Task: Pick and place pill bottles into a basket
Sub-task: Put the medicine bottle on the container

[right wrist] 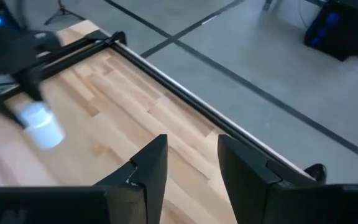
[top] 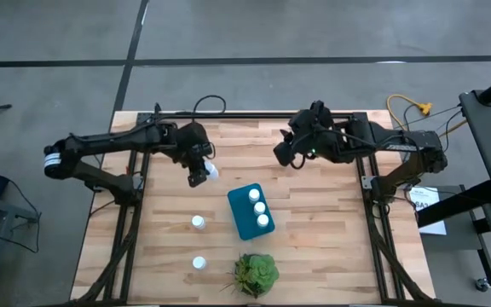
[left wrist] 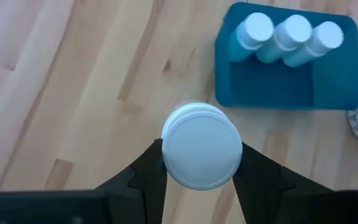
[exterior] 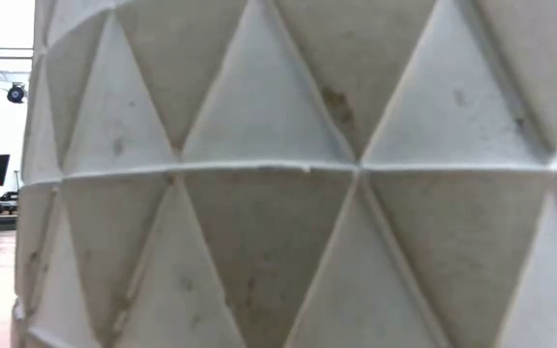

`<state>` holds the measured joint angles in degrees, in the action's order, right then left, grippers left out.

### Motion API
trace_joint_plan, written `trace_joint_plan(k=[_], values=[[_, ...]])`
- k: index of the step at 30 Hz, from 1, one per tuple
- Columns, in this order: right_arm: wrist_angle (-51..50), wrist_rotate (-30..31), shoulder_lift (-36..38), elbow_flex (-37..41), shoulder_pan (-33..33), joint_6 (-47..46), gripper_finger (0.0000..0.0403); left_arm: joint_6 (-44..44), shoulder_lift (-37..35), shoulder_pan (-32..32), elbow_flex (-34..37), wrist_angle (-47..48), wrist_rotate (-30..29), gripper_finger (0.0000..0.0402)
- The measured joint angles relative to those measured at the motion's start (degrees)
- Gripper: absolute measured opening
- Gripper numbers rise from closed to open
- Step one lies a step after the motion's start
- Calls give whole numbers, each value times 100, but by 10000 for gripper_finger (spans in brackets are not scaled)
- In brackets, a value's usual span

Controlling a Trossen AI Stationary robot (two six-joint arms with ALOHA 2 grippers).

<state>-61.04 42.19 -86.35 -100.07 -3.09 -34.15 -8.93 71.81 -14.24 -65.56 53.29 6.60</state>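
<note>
One pill bottle (left wrist: 201, 146) pinched in left end effector (left wrist: 201, 163), right end effector (right wrist: 192, 160) slightly spread, empty.

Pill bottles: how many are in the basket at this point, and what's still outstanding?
Three pill bottles already stand in the teal basket. A fourth bottle is in hand: the left gripper is shut on it, up-table and left of the basket. Two bottles are left on the table: one left of the basket, one nearer the plant. The right gripper waits open near the table's far edge.
</note>
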Motion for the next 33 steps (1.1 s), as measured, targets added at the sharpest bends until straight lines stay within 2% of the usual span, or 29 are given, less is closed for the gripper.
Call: trace_joint_plan(k=[8, 15, 25, 33], values=[[8, -2, 0, 0, 329, -188, 134, -876, 305, 680, -370, -4, -307, 136], [38, -4, 3, 0, 370, -205, 127, -1004, 916, 1280, -976, 56, -622, 136], [46, -9, 275, 2, 365, -232, 122, -1018, 1604, 1664, -1810, 515, -1029, 136], [47, 24, 624, 2, 363, -232, 118, -1500, 1692, 1982, -1916, 576, -1447, 136]])
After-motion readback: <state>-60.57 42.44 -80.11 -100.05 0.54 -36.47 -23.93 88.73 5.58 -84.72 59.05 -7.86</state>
